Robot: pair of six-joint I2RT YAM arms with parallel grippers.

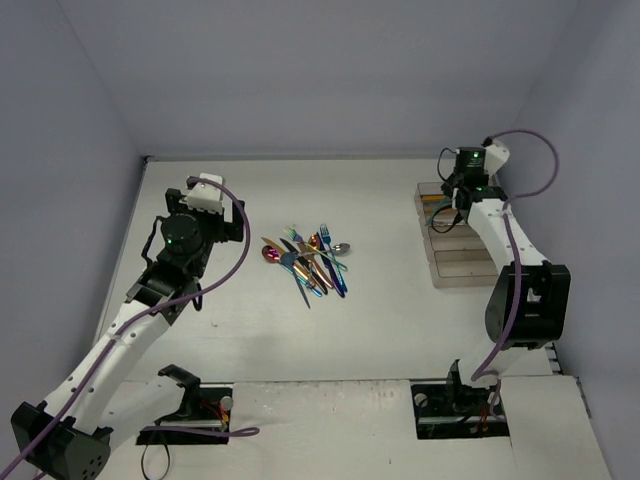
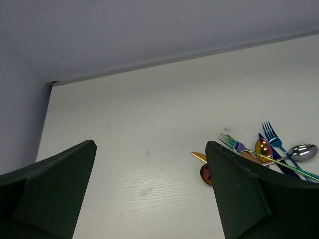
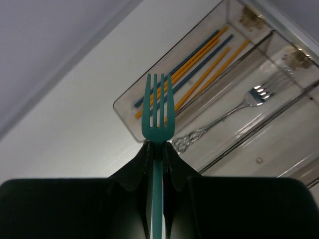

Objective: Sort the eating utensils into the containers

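Observation:
A pile of coloured utensils [image 1: 310, 262] lies mid-table; its forks and spoons also show in the left wrist view [image 2: 264, 149]. My left gripper [image 2: 149, 194] is open and empty, above the table left of the pile. My right gripper [image 3: 158, 149] is shut on a teal fork [image 3: 157, 112], tines pointing away, held above the far end of the clear trays [image 3: 124, 112]. The far tray holds orange and blue sticks [image 3: 199, 64], the one beside it a silver fork [image 3: 234, 107]. The trays stand at the right in the top view [image 1: 455, 262].
Grey walls close the table at the back and on both sides. The arm bases and cables sit at the near edge.

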